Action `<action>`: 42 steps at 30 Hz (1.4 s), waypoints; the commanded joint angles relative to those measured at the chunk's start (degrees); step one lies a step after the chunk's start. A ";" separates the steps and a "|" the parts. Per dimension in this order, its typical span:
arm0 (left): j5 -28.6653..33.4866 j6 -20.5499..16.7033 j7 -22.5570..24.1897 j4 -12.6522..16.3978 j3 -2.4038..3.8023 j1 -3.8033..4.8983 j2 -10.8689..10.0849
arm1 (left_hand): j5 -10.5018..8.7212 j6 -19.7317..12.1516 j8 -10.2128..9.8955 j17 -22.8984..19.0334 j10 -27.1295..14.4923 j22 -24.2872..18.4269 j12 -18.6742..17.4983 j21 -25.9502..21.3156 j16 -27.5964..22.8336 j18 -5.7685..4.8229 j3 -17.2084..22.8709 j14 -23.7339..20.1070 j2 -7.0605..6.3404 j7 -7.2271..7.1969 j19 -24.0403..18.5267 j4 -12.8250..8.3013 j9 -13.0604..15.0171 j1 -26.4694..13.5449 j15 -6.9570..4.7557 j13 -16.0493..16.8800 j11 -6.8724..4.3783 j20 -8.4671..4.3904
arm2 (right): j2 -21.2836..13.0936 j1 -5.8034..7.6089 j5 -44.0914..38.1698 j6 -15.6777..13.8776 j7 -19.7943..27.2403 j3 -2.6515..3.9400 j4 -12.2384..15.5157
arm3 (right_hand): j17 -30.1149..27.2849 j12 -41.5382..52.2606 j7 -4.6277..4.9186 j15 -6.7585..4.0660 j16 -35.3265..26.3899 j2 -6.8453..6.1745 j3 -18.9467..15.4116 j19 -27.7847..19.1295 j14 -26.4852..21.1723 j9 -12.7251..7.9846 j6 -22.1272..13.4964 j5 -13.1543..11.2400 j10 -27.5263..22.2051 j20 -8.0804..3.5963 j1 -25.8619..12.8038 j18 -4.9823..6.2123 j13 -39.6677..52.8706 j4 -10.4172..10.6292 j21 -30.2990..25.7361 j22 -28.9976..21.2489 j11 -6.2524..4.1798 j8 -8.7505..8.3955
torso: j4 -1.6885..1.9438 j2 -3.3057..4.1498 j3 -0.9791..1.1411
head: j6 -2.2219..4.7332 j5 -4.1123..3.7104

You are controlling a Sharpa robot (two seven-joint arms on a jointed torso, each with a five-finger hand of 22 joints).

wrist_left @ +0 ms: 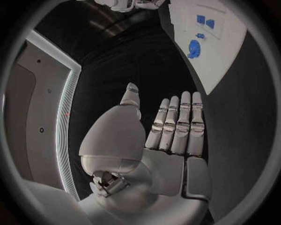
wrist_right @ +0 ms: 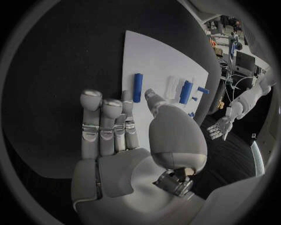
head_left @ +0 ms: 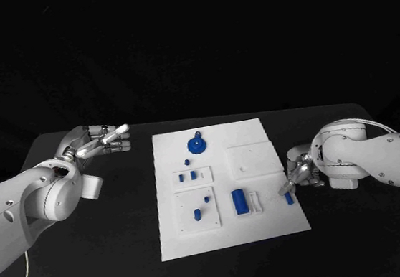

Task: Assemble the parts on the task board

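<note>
My right robot hand (head_left: 301, 173) hangs at the right edge of the task board (head_left: 268, 225), fingers close together, holding nothing; a small blue bar (head_left: 288, 198) lies just beside its fingertips. My left robot hand (head_left: 100, 140) hovers over the black counter (head_left: 98, 273) left of the board's far corner, fingers extended, empty. On the board lie a round blue part (head_left: 197, 144), and a blue cylinder (head_left: 239, 201).
</note>
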 commanded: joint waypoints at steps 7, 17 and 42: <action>0.01 0.52 0.19 0.06 0.01 0.03 0.02 | -0.09 0.17 0.13 0.00 0.20 -0.03 0.04 -0.08 -0.19 -0.28 0.18 -0.02 0.23 -0.04 -0.08 0.12 0.01 -0.29 -0.14 0.01 -0.12 0.19 | 0.18 -1.23 -3.26 3.13 -1.48 -0.15 0.96 | 0.25 -0.17 0.02 -0.21 -0.41 0.30 1.16 2.86 0.22 0.24 -0.35 -0.29 0.09 -0.15 2.72 -0.48 0.27 -0.88 -0.21 3.68 -0.40 -0.15 | 0.01 0.03 0.00 | -0.16 0.10; 0.01 0.59 0.10 0.13 0.01 0.04 -0.08 | -0.09 0.17 0.13 0.00 0.20 -0.03 0.04 -0.08 -0.19 -0.28 0.18 -0.02 0.23 -0.04 -0.08 0.12 0.01 -0.29 -0.14 0.01 -0.12 0.19 | 1.15 -2.33 -5.29 1.01 -1.46 -0.15 1.50 | 0.44 0.45 0.24 -0.10 -0.13 3.73 5.00 2.83 0.24 -2.35 -0.32 3.38 -0.30 0.03 4.96 -0.31 0.63 -11.87 0.15 3.84 -0.28 -0.26 | 0.03 -0.01 -0.06 | -0.27 0.13; 0.01 0.80 -0.18 0.28 0.00 0.04 -0.45 | -0.09 -0.06 0.12 0.00 0.17 -0.02 0.04 -0.06 -0.19 -0.27 0.27 0.01 0.19 0.03 -0.08 0.40 0.01 -0.22 -0.15 0.00 -0.10 0.19 | 1.79 -3.03 -1.91 -6.46 -0.41 -0.15 4.10 | 0.47 1.07 3.16 0.36 0.32 5.26 18.09 2.54 -0.13 -17.88 -4.32 26.99 -1.30 0.53 0.90 0.90 0.38 -21.29 1.89 4.22 0.56 -0.25 | -0.02 0.03 0.03 | -0.18 0.58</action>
